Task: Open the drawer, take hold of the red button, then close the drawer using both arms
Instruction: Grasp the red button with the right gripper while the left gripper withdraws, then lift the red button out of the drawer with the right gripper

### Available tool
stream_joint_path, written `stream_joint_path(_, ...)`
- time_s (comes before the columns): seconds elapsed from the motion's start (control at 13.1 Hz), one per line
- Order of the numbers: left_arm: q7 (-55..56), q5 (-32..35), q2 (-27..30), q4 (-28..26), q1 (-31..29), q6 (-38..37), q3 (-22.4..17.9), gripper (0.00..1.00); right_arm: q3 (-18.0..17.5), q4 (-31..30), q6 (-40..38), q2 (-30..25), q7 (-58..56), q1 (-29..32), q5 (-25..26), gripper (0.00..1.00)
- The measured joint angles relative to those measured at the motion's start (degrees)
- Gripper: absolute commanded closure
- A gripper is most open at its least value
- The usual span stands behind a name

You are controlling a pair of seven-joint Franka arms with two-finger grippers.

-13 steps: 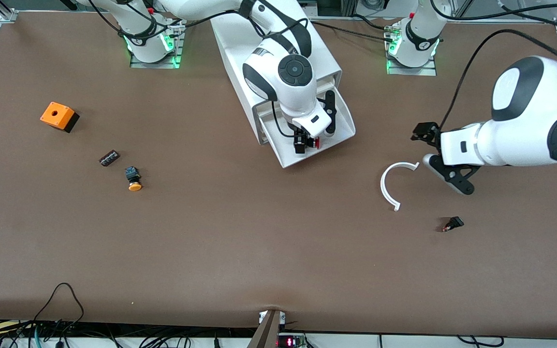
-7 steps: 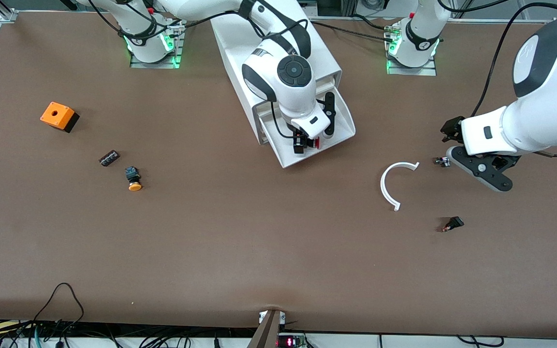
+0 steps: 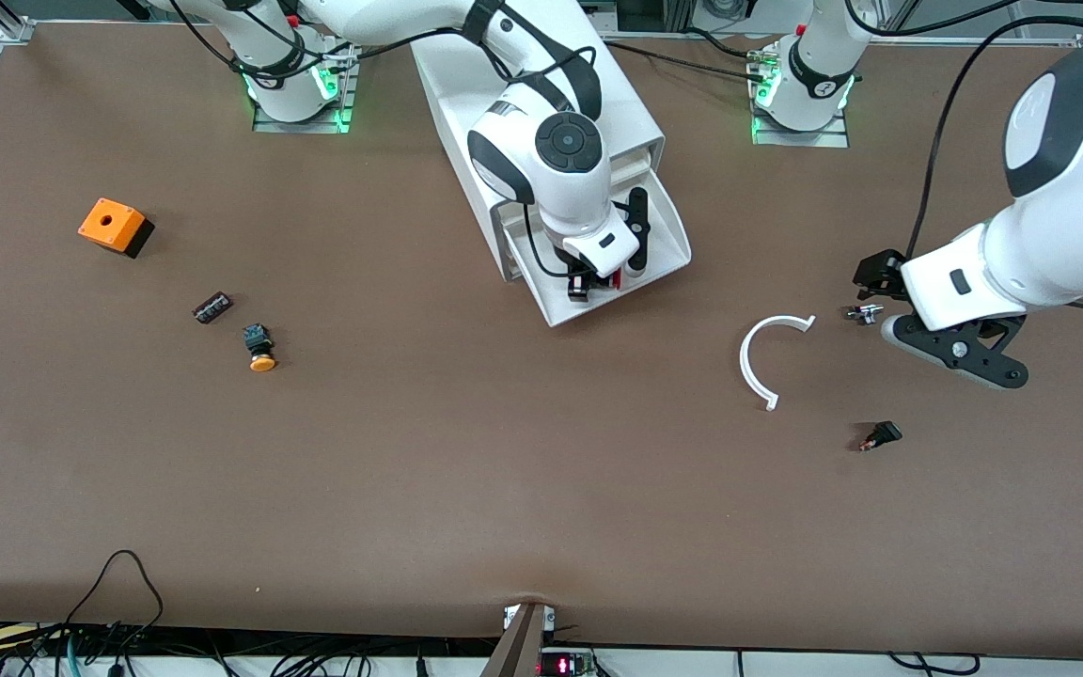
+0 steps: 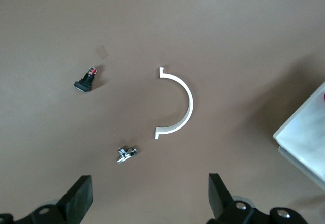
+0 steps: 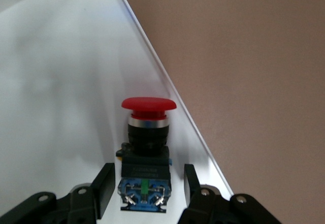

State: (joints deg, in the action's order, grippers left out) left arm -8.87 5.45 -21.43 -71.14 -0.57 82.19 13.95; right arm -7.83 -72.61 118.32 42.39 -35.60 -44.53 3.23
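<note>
My black right gripper (image 5: 144, 186) sits around the button (image 5: 148, 150), which has a red cap, silver collar, black body and blue base, in the white drawer (image 3: 659, 268). My left gripper (image 4: 147, 201) is black too, over the brown table (image 3: 466, 470) and a white arc piece (image 3: 762, 357).

Glossy red plastic caps the button (image 5: 148, 132); the drawer (image 5: 61, 97) is smooth white plastic.

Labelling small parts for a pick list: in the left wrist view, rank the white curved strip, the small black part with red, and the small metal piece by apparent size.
1. White curved strip, clearly largest.
2. Small black part with red.
3. Small metal piece, slightly smaller; those two are close.
</note>
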Motion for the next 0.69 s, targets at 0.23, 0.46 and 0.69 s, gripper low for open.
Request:
stream_joint_path(0.23,6.22,-0.02,0.01,0.62,0.23,-0.05,0.62,0.0,-0.1,0.02,0.19,0.16,1.34,-0.37,1.8,0.63)
stream_joint_path(0.46,10.61,-1.44,0.03,1.07,0.16,-0.09,0.49,0.0,-0.1,0.19,0.27,0.16,2.64,-0.57,2.79,0.74)
stream_joint_path(0.69,16.56,-2.03,0.04,1.11,0.19,-0.23,0.91,0.0,-0.28,0.55,0.27,0.14,3.98,-1.2,7.59,0.78)
